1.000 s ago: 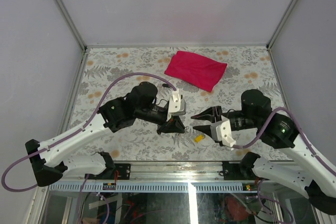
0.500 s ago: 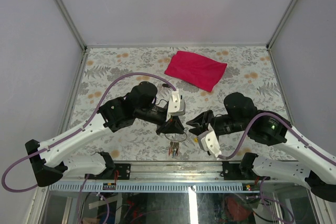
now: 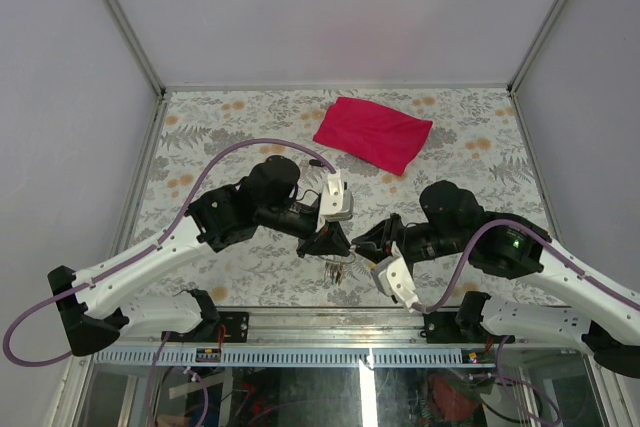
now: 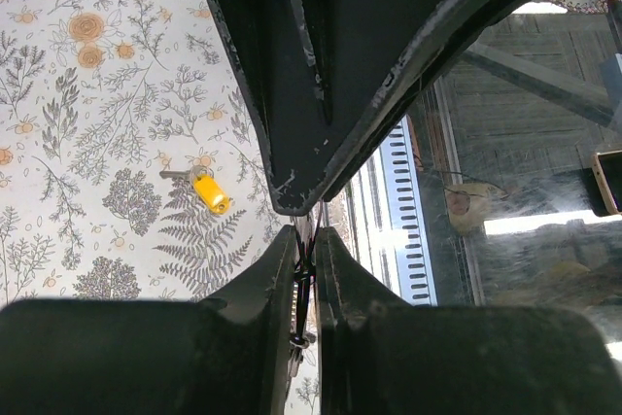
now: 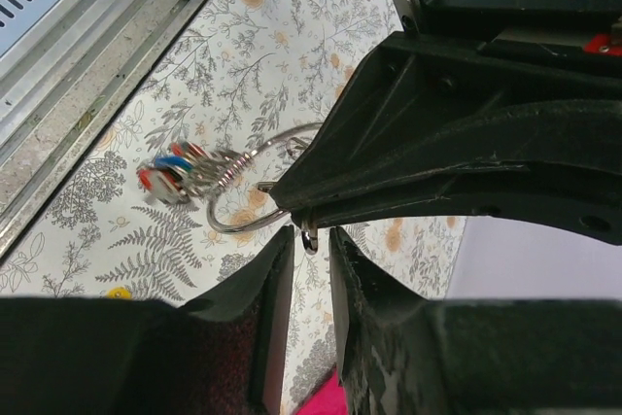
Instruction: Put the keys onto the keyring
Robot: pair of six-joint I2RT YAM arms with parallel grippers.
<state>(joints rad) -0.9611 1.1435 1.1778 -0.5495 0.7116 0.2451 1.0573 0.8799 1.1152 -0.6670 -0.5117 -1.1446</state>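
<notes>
My left gripper (image 3: 333,240) is shut on the thin silver keyring (image 5: 238,224), pinching it edge-on between its fingertips (image 4: 282,259). The ring's bunch of coloured keys (image 3: 335,269) hangs below it, above the table's near edge. My right gripper (image 3: 362,243) faces the left one tip to tip. Its jaws stand narrowly apart around the ring's small end piece (image 5: 309,238), with a sliver of gap on each side. The bunch (image 5: 175,170) swings blurred to the left. A loose yellow-headed key (image 4: 209,191) lies flat on the floral table, beside both grippers.
A magenta cloth (image 3: 374,133) lies at the back centre of the floral table (image 3: 220,127). A metal rail (image 3: 330,322) runs along the near edge just below the grippers. Grey walls close in the left, right and back sides.
My right gripper has swung left up to the left gripper's tips and its jaws have narrowed. The key bunch has dropped into view and now hangs under the left gripper, which stayed put.
</notes>
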